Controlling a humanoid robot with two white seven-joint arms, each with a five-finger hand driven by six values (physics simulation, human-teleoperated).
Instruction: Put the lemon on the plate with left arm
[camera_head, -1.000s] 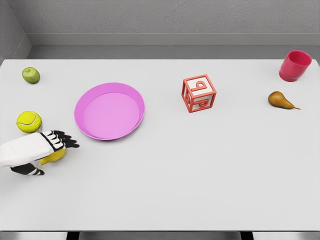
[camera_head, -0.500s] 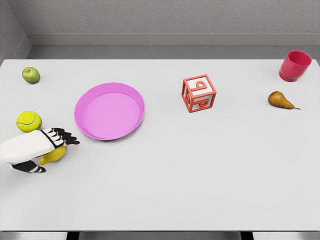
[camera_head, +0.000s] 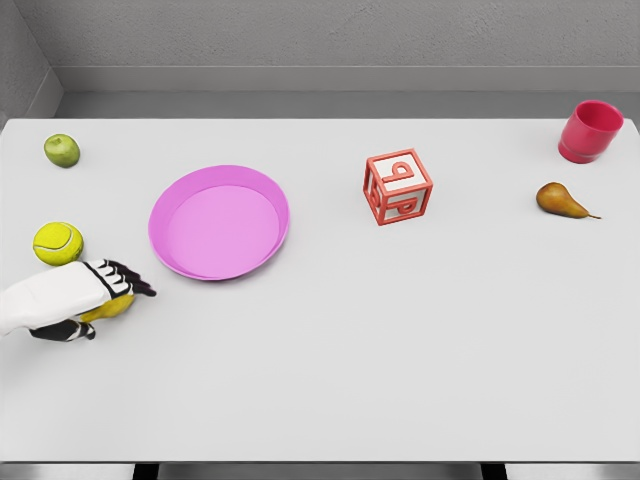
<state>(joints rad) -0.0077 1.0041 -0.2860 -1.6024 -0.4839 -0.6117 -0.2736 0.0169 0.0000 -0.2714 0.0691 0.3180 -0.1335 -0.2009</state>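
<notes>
Left hand (camera_head: 85, 295) curled over lemon (camera_head: 112, 307), seemingly gripping it, just left of pink plate (camera_head: 170, 197).

Left hand (camera_head: 85, 295): lower left of the frame, fingers (camera_head: 128, 280) curled over the lemon (camera_head: 112, 307).
Plate (camera_head: 268, 190): pink, just right of the hand, apart from it.
Tennis ball (camera_head: 58, 242): just above the hand.
Green apple (camera_head: 62, 150): upper left.
Letter block (camera_head: 398, 187): centre right on the surface (camera_head: 400, 340).
Red cup (camera_head: 590, 131): upper right.
Pear (camera_head: 560, 200): below the cup.
</notes>
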